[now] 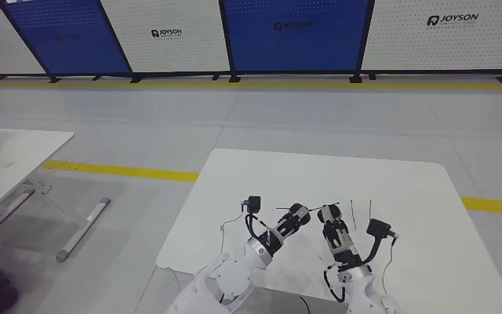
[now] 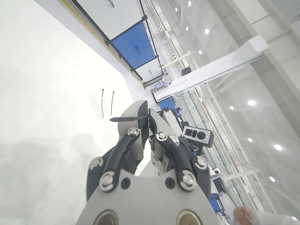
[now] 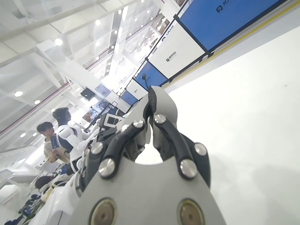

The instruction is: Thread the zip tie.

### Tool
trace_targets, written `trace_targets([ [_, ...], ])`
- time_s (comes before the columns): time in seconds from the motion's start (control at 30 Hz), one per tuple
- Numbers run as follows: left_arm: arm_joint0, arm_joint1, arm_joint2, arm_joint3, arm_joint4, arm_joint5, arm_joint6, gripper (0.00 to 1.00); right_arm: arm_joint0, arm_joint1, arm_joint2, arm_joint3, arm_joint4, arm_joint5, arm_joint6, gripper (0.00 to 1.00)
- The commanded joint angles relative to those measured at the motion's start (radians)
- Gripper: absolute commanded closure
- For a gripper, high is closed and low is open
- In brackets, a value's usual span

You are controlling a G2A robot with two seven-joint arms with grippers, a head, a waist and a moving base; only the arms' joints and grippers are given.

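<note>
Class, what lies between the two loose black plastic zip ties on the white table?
Only bare white table lies between one loose black plastic zip tie and the other, shown in the left wrist view.

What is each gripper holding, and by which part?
Left gripper pinches a zip tie near its tail, tip sticking out. Right gripper pinches a zip tie just below its head. Whether both hold one tie cannot be told.

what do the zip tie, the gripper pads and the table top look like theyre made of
The zip tie is a thin, matte black strip sticking out from the left gripper, likely nylon plastic. The gripper pads are black and ribbed, probably rubber. The table is smooth, plain white, no grain: laminate or painted board, cannot tell which.
</note>
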Motion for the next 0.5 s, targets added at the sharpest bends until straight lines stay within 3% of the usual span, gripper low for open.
trace_targets([
  [0.0,0.001,0.000,0.000,-0.002,0.003,-0.002,0.000,1.00,0.003,0.000,-0.004,0.002,-0.009,0.005,0.006,1.00],
  [0.33,0.005,0.000,-0.002,-0.005,0.010,-0.001,0.007,1.00,0.000,-0.001,-0.009,-0.002,-0.021,0.010,0.011,1.00],
  [0.4,0.005,0.000,-0.002,-0.004,0.011,0.000,0.007,1.00,-0.002,-0.001,-0.008,-0.002,-0.020,0.009,0.012,0.78],
  [0.47,0.005,0.000,-0.002,-0.003,0.013,0.000,0.007,1.00,-0.003,0.000,-0.007,-0.003,-0.021,0.008,0.013,0.69],
])
